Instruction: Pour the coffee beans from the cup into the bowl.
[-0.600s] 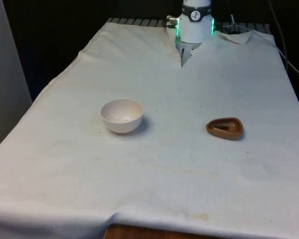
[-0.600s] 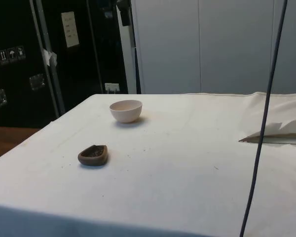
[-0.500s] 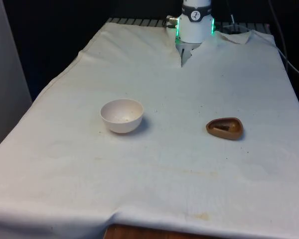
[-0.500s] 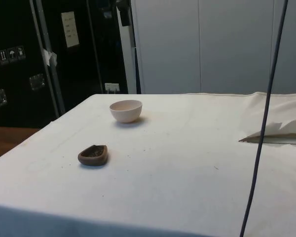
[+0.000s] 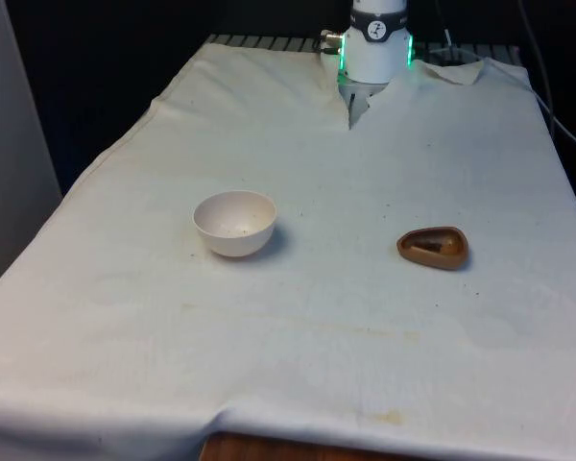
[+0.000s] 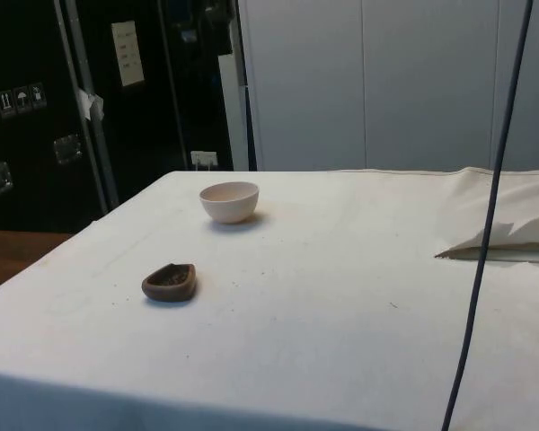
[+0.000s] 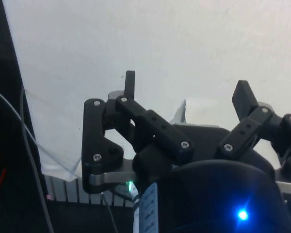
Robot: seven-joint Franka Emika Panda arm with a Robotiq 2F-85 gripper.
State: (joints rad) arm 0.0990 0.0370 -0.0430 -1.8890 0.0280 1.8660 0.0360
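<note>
Front view: 1 white bowl (image 5: 234, 223) stands upright on the white cloth (image 5: 298, 346), towards the front view's left. 1 brown cup (image 5: 433, 247), low and teardrop-shaped, lies well apart from the bowl, towards the front view's right and level with it. Dark coffee beans (image 5: 427, 248) sit inside the cup. A few dark specks lie in the bottom of the bowl, too small to tell what they are. Beyond the bowl, at the far end of the cloth, stands the white robot base (image 5: 376, 43) with a green light on its side

Side view: the same 1 bowl (image 6: 229, 201) and 1 cup (image 6: 171, 282) show on the cloth (image 6: 323, 296), the cup nearer the camera than the bowl and well apart from it. Behind the bowl stand dark cabinets (image 6: 90, 99); 1 pale label (image 6: 127, 53) hangs on a door, its writing too small to read, and small white shipping symbols (image 6: 13, 101) sit further along. 1 dark cable (image 6: 485, 233) hangs across the view, far from the bowl

Wrist view: the gripper (image 7: 186, 92) hangs high over the bare cloth (image 7: 150, 39), its 2 black fingers (image 7: 130, 83) spread wide apart with nothing between them
</note>
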